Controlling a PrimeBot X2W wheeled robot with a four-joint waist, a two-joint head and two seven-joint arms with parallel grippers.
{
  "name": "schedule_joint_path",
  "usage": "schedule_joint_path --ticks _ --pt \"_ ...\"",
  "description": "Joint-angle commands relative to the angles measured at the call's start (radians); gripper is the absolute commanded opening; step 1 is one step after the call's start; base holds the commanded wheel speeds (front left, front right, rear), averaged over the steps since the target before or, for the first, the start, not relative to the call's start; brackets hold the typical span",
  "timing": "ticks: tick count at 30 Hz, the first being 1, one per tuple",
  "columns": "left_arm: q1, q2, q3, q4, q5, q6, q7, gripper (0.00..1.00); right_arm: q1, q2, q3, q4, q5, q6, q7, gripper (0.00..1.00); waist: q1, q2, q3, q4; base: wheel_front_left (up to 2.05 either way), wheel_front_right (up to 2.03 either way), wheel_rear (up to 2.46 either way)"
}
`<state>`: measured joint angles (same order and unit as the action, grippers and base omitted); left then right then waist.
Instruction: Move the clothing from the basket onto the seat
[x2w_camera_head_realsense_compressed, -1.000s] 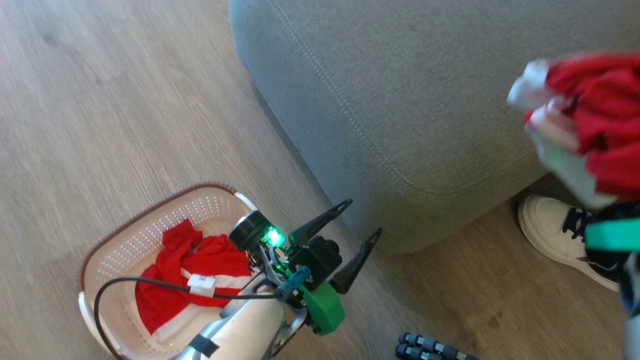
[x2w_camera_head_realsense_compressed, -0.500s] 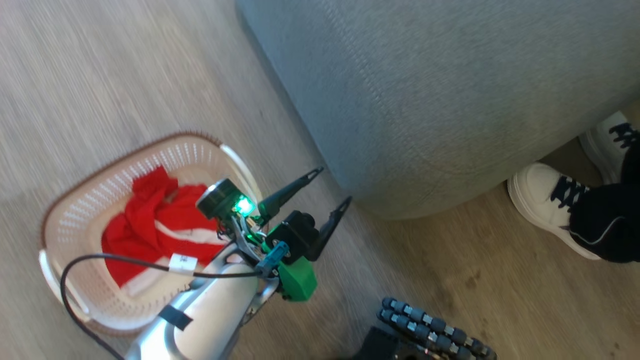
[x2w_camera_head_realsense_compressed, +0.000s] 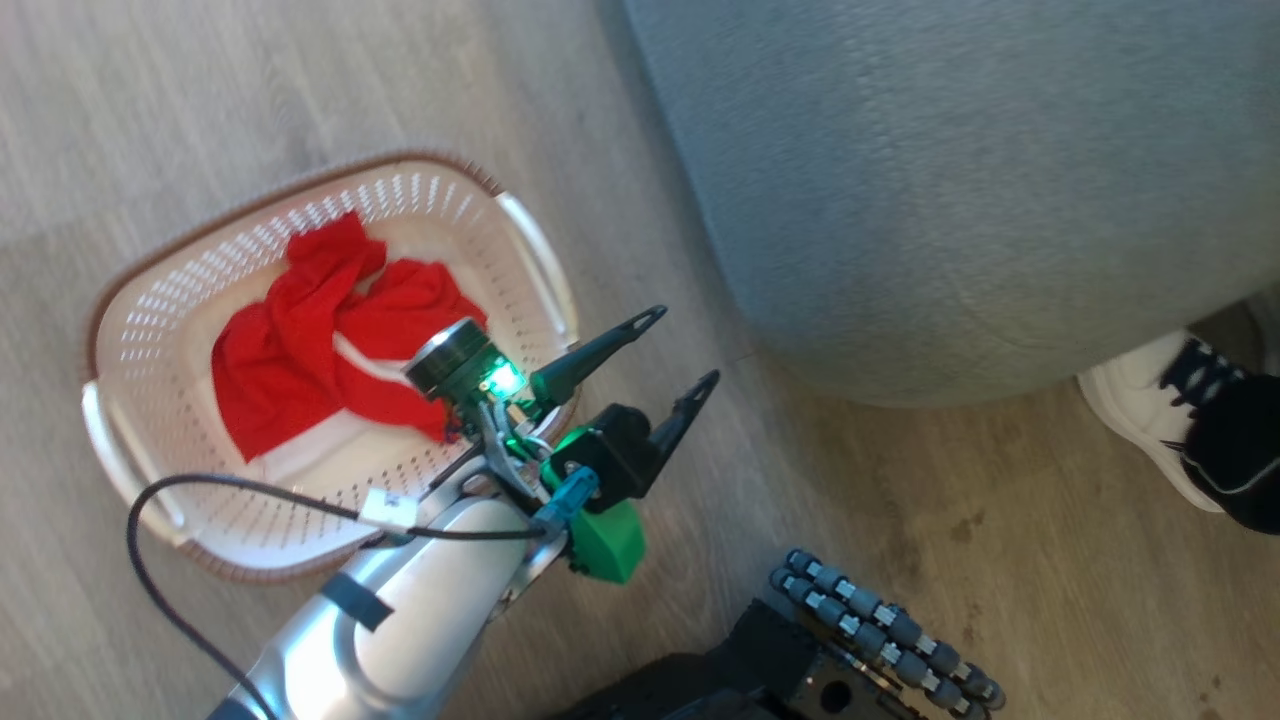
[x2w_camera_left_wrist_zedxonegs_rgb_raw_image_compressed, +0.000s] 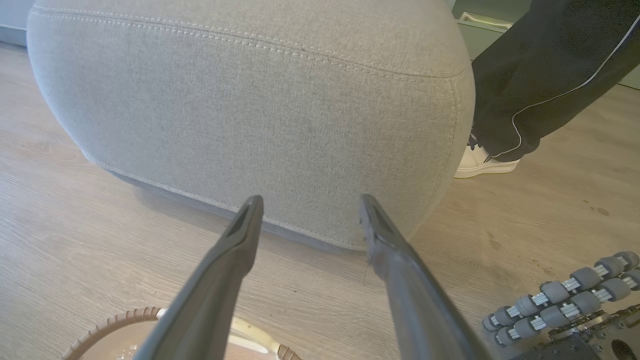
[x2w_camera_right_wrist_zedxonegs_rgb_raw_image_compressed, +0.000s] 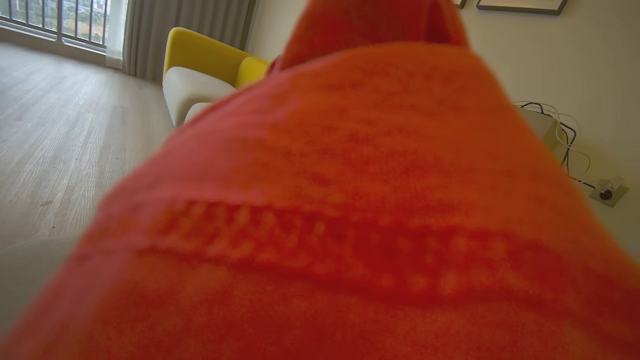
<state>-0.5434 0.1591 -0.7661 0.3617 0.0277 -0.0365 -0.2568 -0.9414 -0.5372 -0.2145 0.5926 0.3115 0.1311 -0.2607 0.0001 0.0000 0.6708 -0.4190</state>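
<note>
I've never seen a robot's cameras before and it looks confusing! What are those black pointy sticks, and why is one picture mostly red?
These come from three cameras on a wheeled robot with two arms. The head camera looks down at the wooden floor, where a white basket holds red clothes beside a big grey seat. The black sticks are the left gripper, its fingers spread open and empty. The left wrist camera looks along them toward the seat, with a person's leg beside it. The right wrist camera has a red garment hanging right before it; the right gripper is shut, apparently pinching it.
</note>
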Motion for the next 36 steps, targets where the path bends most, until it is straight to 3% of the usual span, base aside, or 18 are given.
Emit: schedule_joint_path --ticks 1,6,13,18,27,34,35,36 --pt "-0.018 -0.016 0.009 -0.038 0.003 0.009 -0.005 1.0 -0.036 -0.074 -0.002 0.002 0.014 0.0 -0.001 0.0 -0.0001 0.0 0.033 0.033 0.0 0.0 0.0" --pt "-0.04 -0.034 -0.017 -0.04 -0.002 0.015 -0.005 1.0 -0.153 -0.132 0.0 0.159 0.097 0.0 -0.001 0.0 -0.0001 0.0 0.074 0.086 0.0 0.0 0.0" --pt "-0.073 -0.062 -0.045 -0.052 -0.011 0.032 -0.005 1.0 -0.234 -0.185 -0.017 0.287 0.081 0.0 -0.001 0.0 -0.0001 0.0 0.123 0.162 0.0 0.0 0.0" --pt "-0.082 -0.075 -0.059 -0.054 -0.025 0.042 -0.005 1.0 -0.265 -0.165 0.092 0.418 0.127 0.0 0.031 0.0 -0.0001 0.0 0.14 0.197 0.0 0.0 0.0" --pt "-0.103 -0.085 -0.077 -0.046 -0.03 0.051 -0.005 1.0 -0.283 -0.174 0.308 0.489 0.195 0.0 0.106 0.0 -0.0001 0.0 0.163 0.217 0.0 0.0 0.0" --pt "-0.117 -0.09 -0.081 -0.044 -0.037 0.057 -0.005 1.0 -0.257 -0.187 0.4 0.52 0.301 0.0 0.104 0.0 -0.0001 0.0 0.162 0.224 0.0 0.0 0.0" --pt "-0.117 -0.089 -0.08 -0.044 -0.038 0.057 -0.005 1.0 -0.257 -0.191 0.407 0.527 0.31 0.0 0.095 0.11 -0.0001 0.0 0.162 0.222 0.0 0.0 0.0" --pt "-0.117 -0.088 -0.079 -0.043 -0.039 0.058 -0.005 1.0 -0.26 -0.198 0.413 0.535 0.312 0.0 0.078 0.72 -0.0001 0.0 0.161 0.221 0.0 0.0 0.0"
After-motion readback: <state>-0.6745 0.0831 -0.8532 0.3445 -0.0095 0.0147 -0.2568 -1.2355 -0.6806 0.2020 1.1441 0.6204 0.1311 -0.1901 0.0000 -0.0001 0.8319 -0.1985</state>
